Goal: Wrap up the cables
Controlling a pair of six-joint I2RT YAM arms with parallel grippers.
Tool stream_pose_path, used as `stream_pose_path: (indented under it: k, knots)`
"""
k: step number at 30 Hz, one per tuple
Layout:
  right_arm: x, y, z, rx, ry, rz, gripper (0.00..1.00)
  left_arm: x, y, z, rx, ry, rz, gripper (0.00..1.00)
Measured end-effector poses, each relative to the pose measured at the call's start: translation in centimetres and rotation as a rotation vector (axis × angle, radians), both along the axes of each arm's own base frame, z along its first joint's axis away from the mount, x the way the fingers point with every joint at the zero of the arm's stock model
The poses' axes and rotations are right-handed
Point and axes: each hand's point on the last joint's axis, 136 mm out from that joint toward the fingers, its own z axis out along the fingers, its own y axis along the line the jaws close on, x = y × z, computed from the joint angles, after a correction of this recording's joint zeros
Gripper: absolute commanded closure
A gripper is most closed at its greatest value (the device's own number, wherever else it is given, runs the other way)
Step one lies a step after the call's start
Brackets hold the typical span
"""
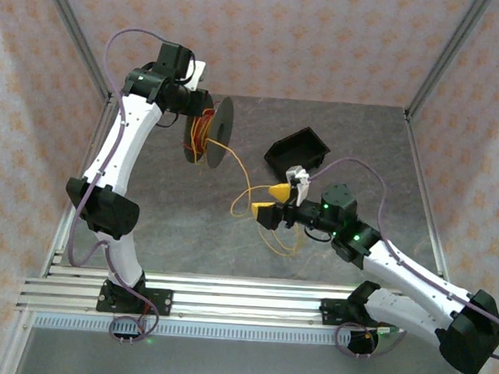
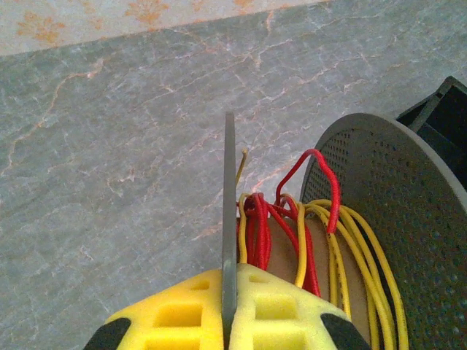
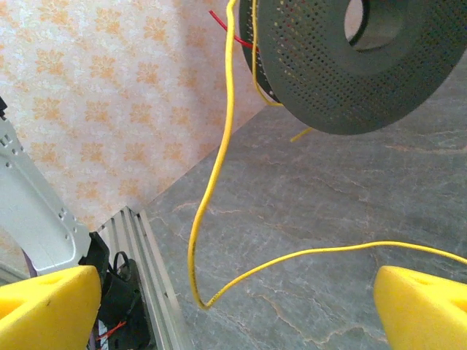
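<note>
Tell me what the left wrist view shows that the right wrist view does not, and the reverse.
Left wrist view: the left gripper shut on the thin near flange, and a corner of the black bin.
Right wrist view: the right gripper open, a loose yellow cable drooping into a bend, and the aluminium rail.
Both: the perforated flange, yellow cable, some red wire, the marbled table.

Cables [image 1: 200, 138]: thin yellow-orange wire plus thin red wire, wound loosely between flanges of grey perforated spool [image 1: 223, 128]. Red turns [image 2: 259, 230] bunched by one flange, one red loop sticking up; yellow turns [image 2: 343, 255] beside them. Loose yellow strand [image 3: 195, 240] hangs off spool, kinks in midair, trails on in slack loops
</note>
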Motion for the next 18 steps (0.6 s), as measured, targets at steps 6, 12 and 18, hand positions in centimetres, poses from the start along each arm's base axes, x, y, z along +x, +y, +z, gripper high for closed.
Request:
stream_pose_path:
  k: [6,12,18]
  knots:
    - [0.5,1.5,-1.9,-0.018,0.053,0.018,0.11,0.0,0.0,-0.3,-0.004,0.009,0.006,1.00]
    - [1.1,2.9,-2.7,-0.013,0.083,0.028,0.26,0.0,0.0,-0.5,-0.003,0.012,0.007,1.00]
    - [1.7,3.4,-2.7,-0.001,0.096,0.022,0.84,0.0,0.0,-0.5,-0.003,0.013,0.006,1.00]
